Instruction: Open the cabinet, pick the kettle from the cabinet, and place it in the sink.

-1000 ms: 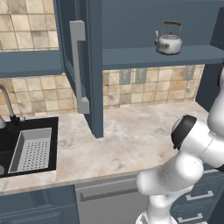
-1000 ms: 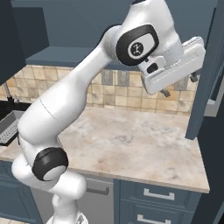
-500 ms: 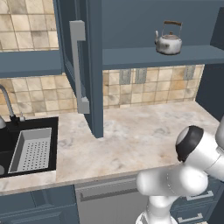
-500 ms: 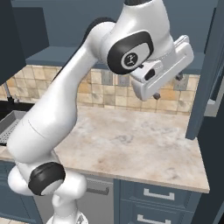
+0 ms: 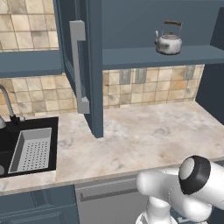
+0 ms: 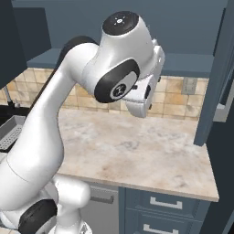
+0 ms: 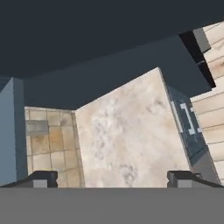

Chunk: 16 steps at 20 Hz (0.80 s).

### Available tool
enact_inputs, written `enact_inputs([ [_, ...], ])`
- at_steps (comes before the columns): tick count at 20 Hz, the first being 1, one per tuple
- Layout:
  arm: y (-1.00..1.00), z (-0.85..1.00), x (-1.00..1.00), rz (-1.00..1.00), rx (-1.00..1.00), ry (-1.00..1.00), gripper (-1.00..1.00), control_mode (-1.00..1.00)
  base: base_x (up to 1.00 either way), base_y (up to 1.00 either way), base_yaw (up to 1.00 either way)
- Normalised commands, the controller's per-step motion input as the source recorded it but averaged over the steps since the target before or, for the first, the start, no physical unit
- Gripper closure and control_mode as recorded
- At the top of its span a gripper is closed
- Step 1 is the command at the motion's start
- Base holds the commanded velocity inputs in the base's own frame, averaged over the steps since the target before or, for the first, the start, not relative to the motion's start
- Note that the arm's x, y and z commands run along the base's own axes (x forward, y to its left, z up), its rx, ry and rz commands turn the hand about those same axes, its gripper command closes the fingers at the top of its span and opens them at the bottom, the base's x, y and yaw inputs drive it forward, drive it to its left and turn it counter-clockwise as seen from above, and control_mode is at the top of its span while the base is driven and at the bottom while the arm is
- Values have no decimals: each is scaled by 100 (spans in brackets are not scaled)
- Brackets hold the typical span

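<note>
The cabinet [image 5: 131, 22] stands open, its left door [image 5: 94, 65] swung out edge-on with the long grey bar handle [image 5: 78, 65] facing me. On its shelf at the right sits the silver kettle [image 5: 168, 41], upright and untouched. The black sink [image 5: 8, 144] lies at the far left of the counter under the curved tap [image 5: 6, 103]. My gripper [image 7: 113, 179] is open, fingertips [image 7: 43, 178] wide apart with nothing between them, looking at the counter and the cabinet's underside. The arm's wrist [image 6: 137, 87] hangs over the counter, in front of the shelf at about its height.
A grey perforated basket [image 5: 30, 148] sits in the sink. The cabinet's right door [image 6: 224, 91] stands open at the counter's right end. Blue drawers [image 6: 164, 203] with short handles run under the marble counter [image 6: 137, 146]. Tiled backsplash behind.
The arm has folded: its elbow dropped in the left base view, and the hand swung left and turned away in the right base view. The jaws stayed open. The kettle has not moved.
</note>
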Motion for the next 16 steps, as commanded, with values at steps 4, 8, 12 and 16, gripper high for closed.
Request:
enact_inputs([
  [4, 3, 2, 10, 72, -3, -1, -100, -100, 0, 0, 0],
  [8, 2, 11, 9, 71, -9, -1, -100, -100, 0, 0, 0],
  [12, 3, 22, 6, 59, -21, -10, -100, -100, 0, 0, 0],
  [16, 15, 17, 2, 39, -35, -16, -100, -100, 0, 0, 0],
])
